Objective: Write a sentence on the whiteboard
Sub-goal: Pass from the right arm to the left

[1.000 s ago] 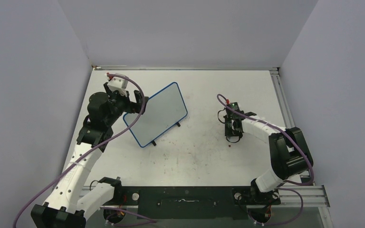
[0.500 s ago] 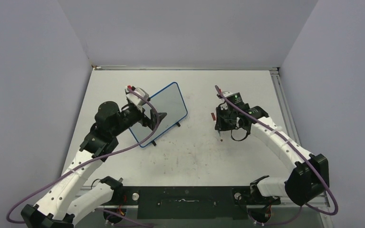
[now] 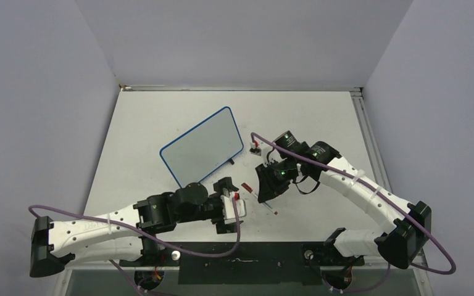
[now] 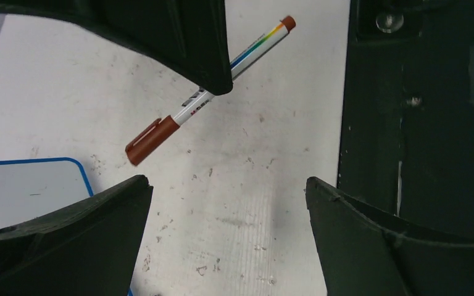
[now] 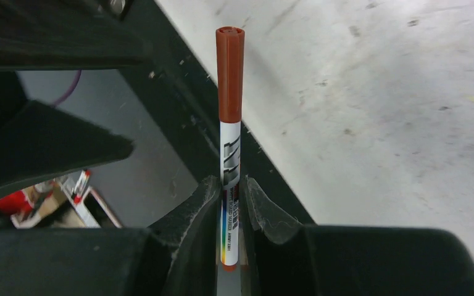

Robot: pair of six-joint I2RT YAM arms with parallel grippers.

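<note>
The right tool [image 3: 264, 192] pinches a slim marker [image 5: 230, 80] by its smooth white, rainbow-striped barrel, brown-red cap on, above the scuffed white worktop [image 3: 321, 117]. The left tool [image 3: 227, 206] gapes wide just left of it. The blue-framed, round-cornered whiteboard [image 3: 200, 147] stands farther back and left.

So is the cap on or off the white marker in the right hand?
On. The white marker, clamped in the right hand, has its red-brown clipped cap seated over one end in both wrist views.
</note>
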